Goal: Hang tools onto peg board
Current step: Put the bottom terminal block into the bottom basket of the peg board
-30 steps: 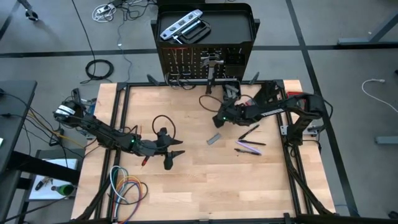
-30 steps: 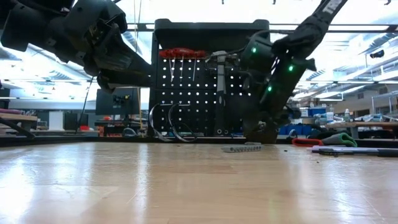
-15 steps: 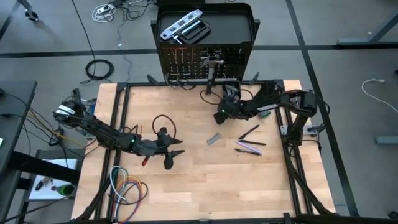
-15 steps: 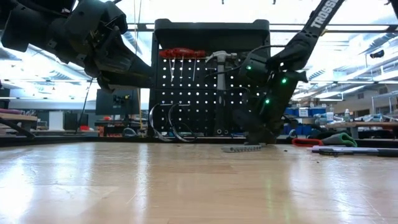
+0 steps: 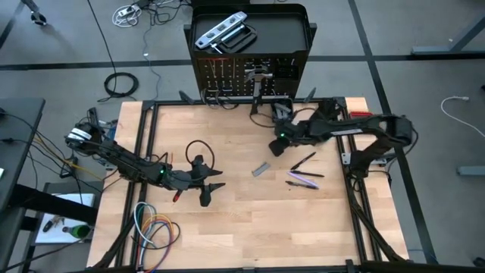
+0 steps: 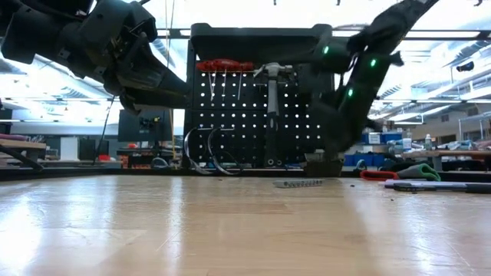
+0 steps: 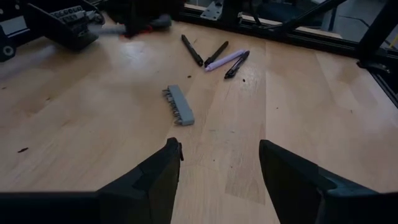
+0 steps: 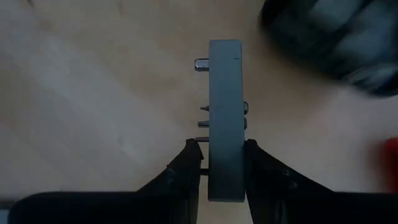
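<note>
Pale wooden tabletop (image 5: 227, 227) fronts a black peg board (image 5: 282, 72) standing at its far edge, where a hammer (image 6: 272, 73) and red-handled tools (image 6: 222, 65) already hang from the top row and a silver level (image 5: 220, 34) lies in the stand's top tray (image 5: 292, 30). Just in front of the board, the right gripper (image 5: 279, 144) is clamped on a grey bar (image 8: 225, 93) set with small bits, its two fingers (image 8: 189, 165) pressed against the bar's long sides above the wood. A similar grey bit strip (image 5: 260, 169) lies flat on the table near the middle, with dark pens (image 5: 303, 161) and a lilac pen (image 5: 303, 180) just beside it toward the right. The left gripper (image 7: 217, 155) hangs over the table's left half, its fingers spread and empty, facing that strip. Coiled coloured cables (image 5: 155, 227) rest at the near left corner.
</note>
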Robot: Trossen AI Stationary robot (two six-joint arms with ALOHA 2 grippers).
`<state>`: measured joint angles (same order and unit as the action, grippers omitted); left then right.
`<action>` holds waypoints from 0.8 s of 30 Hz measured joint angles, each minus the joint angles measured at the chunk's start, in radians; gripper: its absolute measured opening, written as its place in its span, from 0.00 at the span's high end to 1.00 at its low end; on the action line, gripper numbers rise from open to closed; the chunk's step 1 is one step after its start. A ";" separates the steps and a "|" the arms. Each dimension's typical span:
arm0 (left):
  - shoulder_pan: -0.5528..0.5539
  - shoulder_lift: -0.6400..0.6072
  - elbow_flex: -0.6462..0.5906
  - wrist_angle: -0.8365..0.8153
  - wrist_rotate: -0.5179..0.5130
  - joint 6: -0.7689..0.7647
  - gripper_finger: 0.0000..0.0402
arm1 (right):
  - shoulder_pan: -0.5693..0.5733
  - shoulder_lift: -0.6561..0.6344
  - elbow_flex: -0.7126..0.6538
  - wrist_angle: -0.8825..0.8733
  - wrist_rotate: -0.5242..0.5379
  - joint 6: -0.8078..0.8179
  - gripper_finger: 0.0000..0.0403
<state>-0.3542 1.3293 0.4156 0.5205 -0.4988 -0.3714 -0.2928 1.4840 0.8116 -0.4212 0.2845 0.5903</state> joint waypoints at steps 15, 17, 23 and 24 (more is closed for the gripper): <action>0.001 0.000 0.000 0.006 -0.002 0.000 0.46 | -0.180 -0.077 0.002 0.187 0.200 -0.166 0.70; 0.001 0.000 0.000 0.005 -0.005 0.000 0.46 | -0.207 -0.041 0.003 0.241 0.200 -0.175 0.68; 0.001 0.000 0.000 0.001 -0.005 0.000 0.46 | -0.241 0.030 0.003 0.304 0.108 -0.214 0.59; 0.001 0.000 0.000 -0.002 -0.005 0.000 0.46 | -0.242 0.036 0.003 0.312 0.095 -0.218 0.57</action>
<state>-0.3531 1.3293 0.4156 0.5188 -0.5037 -0.3714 -0.5346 1.5201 0.8150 -0.1095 0.3798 0.3724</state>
